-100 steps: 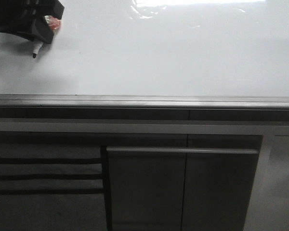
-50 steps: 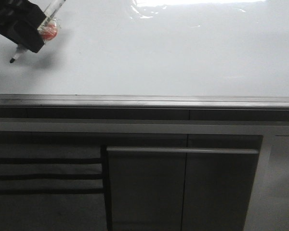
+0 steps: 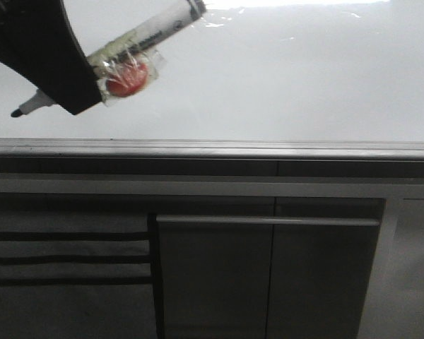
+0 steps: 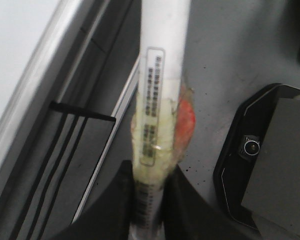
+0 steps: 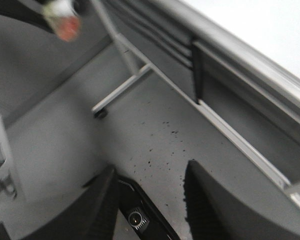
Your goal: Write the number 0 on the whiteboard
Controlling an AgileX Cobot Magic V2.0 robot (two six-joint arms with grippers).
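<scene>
Marker (image 3: 138, 37) sat clamped in my left gripper (image 4: 149, 200), slanted across the whiteboard (image 3: 283, 78), its black tip near the board's grey rail (image 3: 268, 150). I saw no 0 drawn. My right gripper (image 5: 149, 197) was spread wide, holding nothing, over the floor (image 5: 155, 135).

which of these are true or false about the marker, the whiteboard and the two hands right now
1. The left hand is shut on the marker. True.
2. A 0 is already drawn on the whiteboard. False: the visible board surface is blank.
3. The marker's black tip points toward the board's right side. False: in the front view it points lower left.
4. The right hand holds nothing. True: its fingers are apart with only floor between them.
5. Something red is taped to the marker barrel. True.
</scene>
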